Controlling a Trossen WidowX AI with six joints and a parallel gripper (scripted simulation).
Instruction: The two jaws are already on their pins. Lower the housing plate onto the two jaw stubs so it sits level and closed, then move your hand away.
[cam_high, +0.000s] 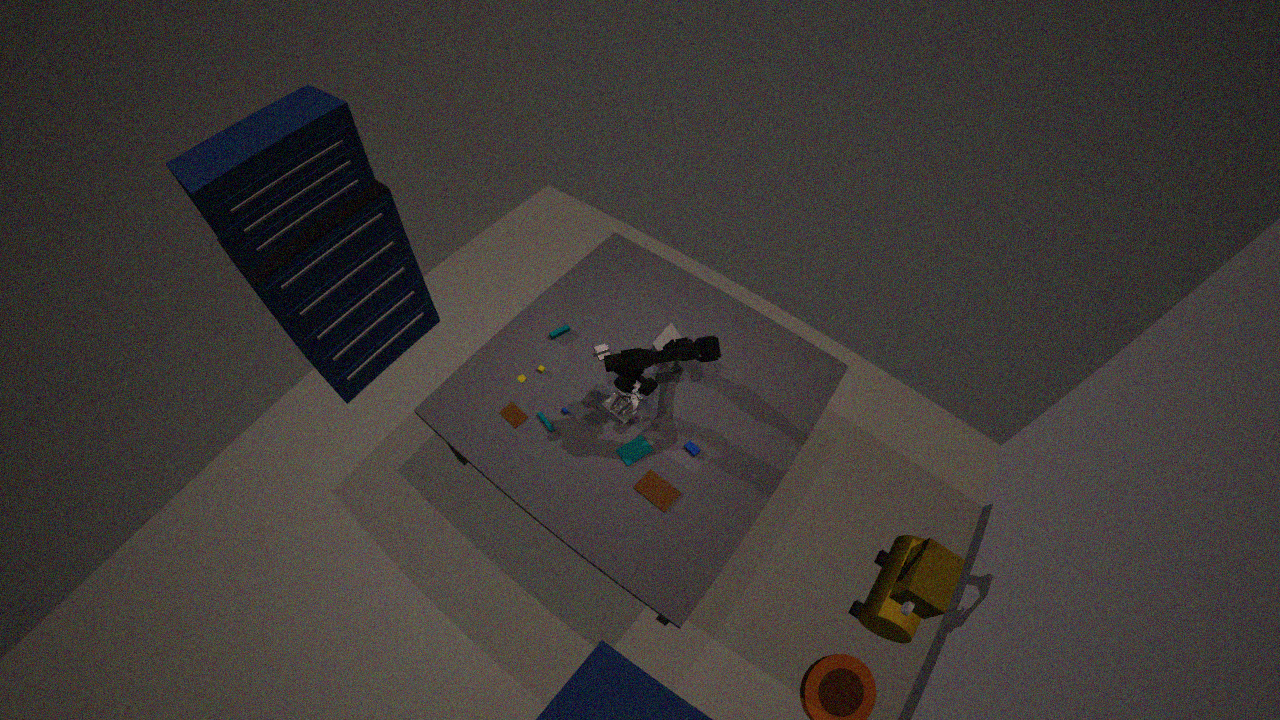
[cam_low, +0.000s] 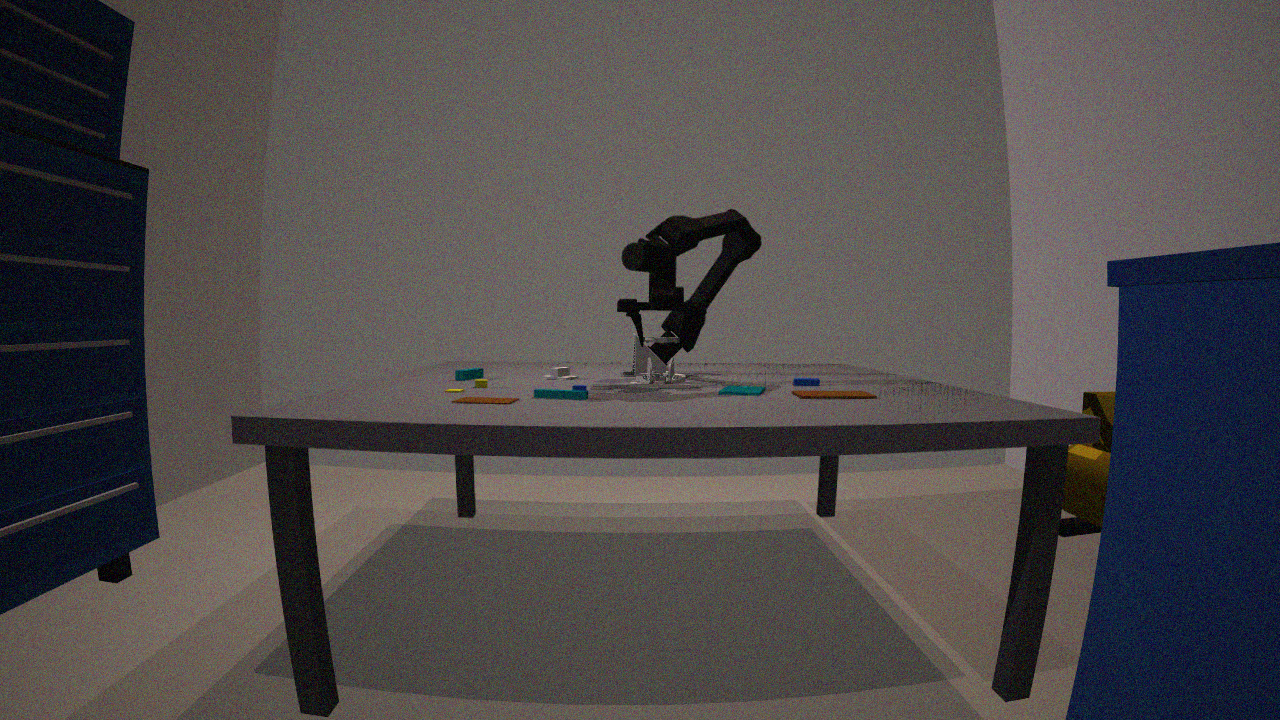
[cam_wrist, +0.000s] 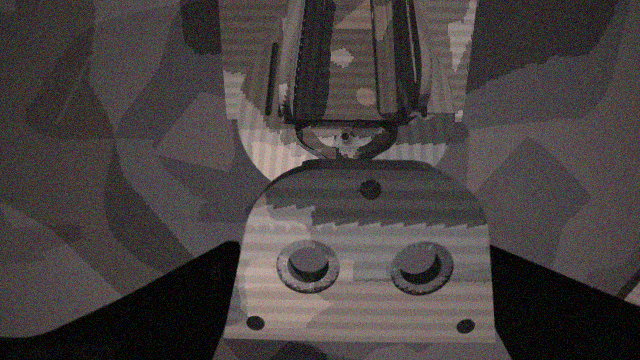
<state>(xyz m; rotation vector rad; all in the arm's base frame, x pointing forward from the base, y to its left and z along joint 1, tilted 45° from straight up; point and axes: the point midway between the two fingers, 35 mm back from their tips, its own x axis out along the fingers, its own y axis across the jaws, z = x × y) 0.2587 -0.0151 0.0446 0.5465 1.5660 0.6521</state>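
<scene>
The light housing plate (cam_wrist: 357, 310) (cam_low: 662, 339) has two large ringed holes and three small dark ones. My gripper (cam_wrist: 355, 254) (cam_low: 664, 347) (cam_high: 635, 387) is shut on it, with one black finger at each side edge. The plate looks about level in the exterior view, above the pale gripper base (cam_wrist: 260, 155) (cam_high: 617, 409), which stands on the table (cam_high: 572, 501) (cam_low: 662, 413). Long upright parts, apparently the jaws or rails, show beyond the plate's rounded edge in the wrist view. The plate hides the jaw stubs, so I cannot tell whether it touches them.
Near the front lie a teal plate (cam_high: 634, 450) (cam_low: 742, 390), a blue block (cam_high: 691, 448) (cam_low: 806, 382), an orange plate (cam_high: 657, 490) (cam_low: 833, 394) and a smaller orange plate (cam_high: 513, 414) (cam_low: 485, 400). A teal bar (cam_high: 546, 421) (cam_low: 561, 394) lies beside the smaller one. A white piece (cam_high: 601, 351) lies farther back.
</scene>
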